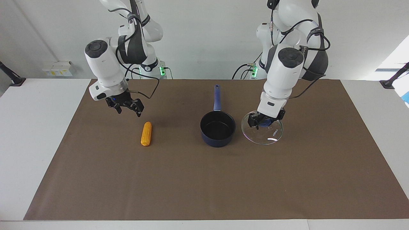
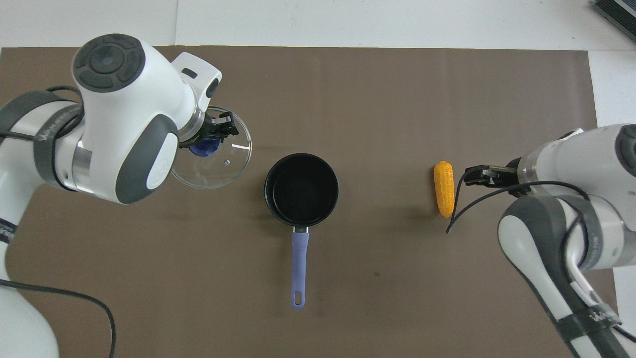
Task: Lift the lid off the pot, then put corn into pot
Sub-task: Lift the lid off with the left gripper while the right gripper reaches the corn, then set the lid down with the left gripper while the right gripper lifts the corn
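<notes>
While the left gripper (image 1: 262,122) holds the lid (image 1: 262,127) up, its fingers close around the blue knob (image 2: 206,147), we read this as the carry: the glass disc hangs well above the mat (image 1: 204,179) beside the pot (image 1: 218,128), toward the left arm's end of the table, well out of the way of the opening. That makes sense to us, since the pot now stands uncovered, black inside showing, handle (image 1: 217,97) pointing toward the robots. From the facing view we can say the lid's rim is clear of the mat. That left arm reaches steeply down, wrist bent over the knob, elbow high. Over at the right arm's end, the right gripper (image 1: 127,107) hangs in the air with its fingers spread wide and holding nothing, tilted down toward the corn (image 1: 146,133), which lies on the mat beside the pot but well apart from it. We'd judge the corn pick comes next: drop, straddle the cob across its narrow width, close.
</notes>
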You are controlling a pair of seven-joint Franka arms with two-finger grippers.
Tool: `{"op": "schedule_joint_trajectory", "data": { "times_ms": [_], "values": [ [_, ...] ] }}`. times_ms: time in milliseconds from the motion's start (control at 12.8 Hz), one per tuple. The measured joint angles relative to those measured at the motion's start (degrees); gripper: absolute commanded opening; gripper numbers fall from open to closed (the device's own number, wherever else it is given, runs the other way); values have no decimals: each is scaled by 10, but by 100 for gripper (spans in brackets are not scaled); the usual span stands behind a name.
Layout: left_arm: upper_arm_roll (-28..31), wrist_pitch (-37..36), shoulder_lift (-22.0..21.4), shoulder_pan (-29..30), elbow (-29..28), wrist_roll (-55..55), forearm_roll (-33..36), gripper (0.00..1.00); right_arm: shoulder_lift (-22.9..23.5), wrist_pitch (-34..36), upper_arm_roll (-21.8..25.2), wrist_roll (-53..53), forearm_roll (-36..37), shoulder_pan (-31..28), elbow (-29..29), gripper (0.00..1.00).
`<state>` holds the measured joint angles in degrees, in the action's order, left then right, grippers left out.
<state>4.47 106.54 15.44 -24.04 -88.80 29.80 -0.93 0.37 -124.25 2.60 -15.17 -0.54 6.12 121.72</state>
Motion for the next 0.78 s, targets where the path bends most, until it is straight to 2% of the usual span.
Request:
{"op": "schedule_joint_trajectory", "data": {
  "times_ms": [156, 391, 469, 547, 626, 704, 782],
  "values": [
    [0, -17, -11, 29, 0, -47, -3, 0, 26, -42, 0, 0, 2, 7, 14, 100],
    [0, -42, -21, 70, 0, -106, -5, 0, 74, -104, 0, 0, 2, 24, 16, 88],
    [0, -56, -26, 86, 0, -134, -8, 0, 93, -125, 0, 0, 2, 28, 17, 79],
    [0, -72, -35, 106, -1, -166, -12, 0, 113, -142, 0, 0, 2, 31, 17, 67],
    [0, -82, -45, 123, -5, -193, -14, 0, 124, -148, 0, 0, 2, 34, 17, 51],
    [1, -89, -57, 138, -14, -218, -15, 0, 129, -150, 0, 0, 2, 36, 16, 23],
    [0, -92, -70, 151, -27, -238, -16, 0, 129, -150, 0, 0, 2, 37, 15, 5]
  ]
}}
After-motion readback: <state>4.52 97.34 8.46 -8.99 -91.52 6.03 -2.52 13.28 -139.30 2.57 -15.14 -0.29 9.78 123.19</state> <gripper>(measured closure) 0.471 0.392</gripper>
